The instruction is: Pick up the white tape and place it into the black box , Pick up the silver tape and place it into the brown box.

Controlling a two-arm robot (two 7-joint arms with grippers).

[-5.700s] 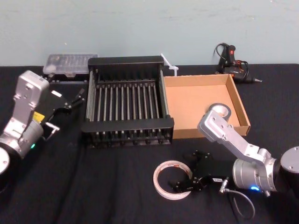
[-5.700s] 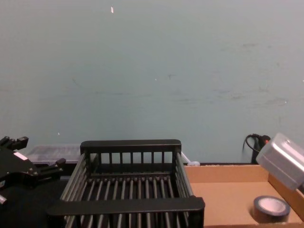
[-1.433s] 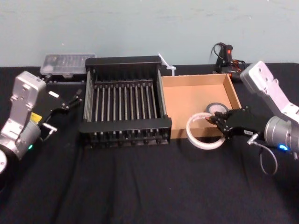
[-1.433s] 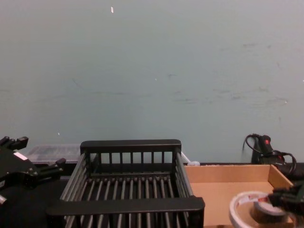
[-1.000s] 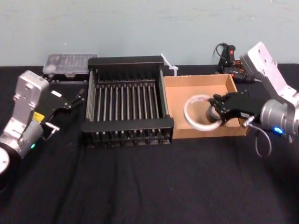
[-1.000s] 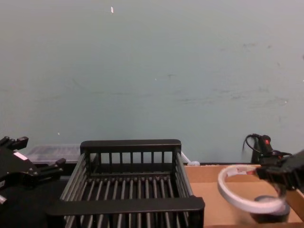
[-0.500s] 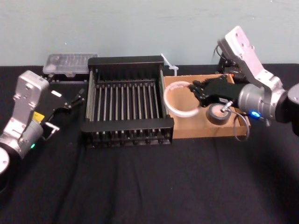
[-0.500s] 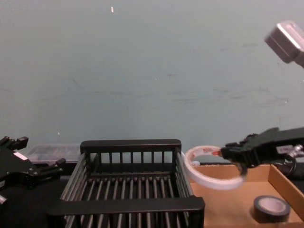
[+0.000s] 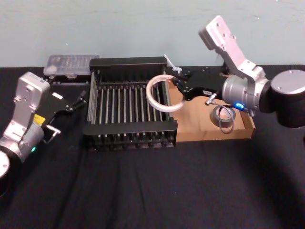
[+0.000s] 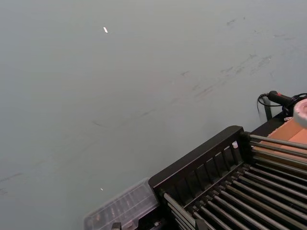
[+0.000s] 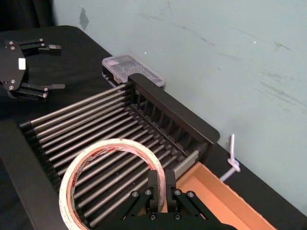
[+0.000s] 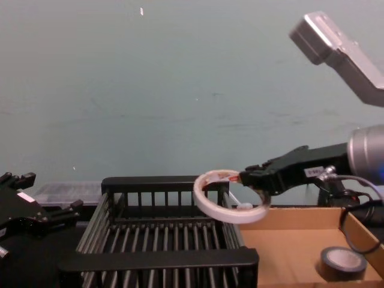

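My right claw (image 9: pixel 177 82) pinches the rim of the white tape (image 9: pixel 148 90), and the ring hangs tilted in the air above the 3 o'clock side of the black box (image 9: pixel 128 62). The silver tape (image 9: pixel 224 116) lies in the brown box (image 9: pixel 198 119), toward its 4 o'clock corner. My left claw (image 11: pixel 55 67) is spread over the counter (image 9: pixel 143 191), at the black box's 9 o'clock.

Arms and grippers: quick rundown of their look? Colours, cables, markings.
Both arms are silver-grey metal with boxy housings and rounded joints. The left gripper and right gripper are black, with thin skeletal fingers and visible screws. The right arm carries a blue light and a looping cable; the left arm has a green light, a yellow sticker and a white label.
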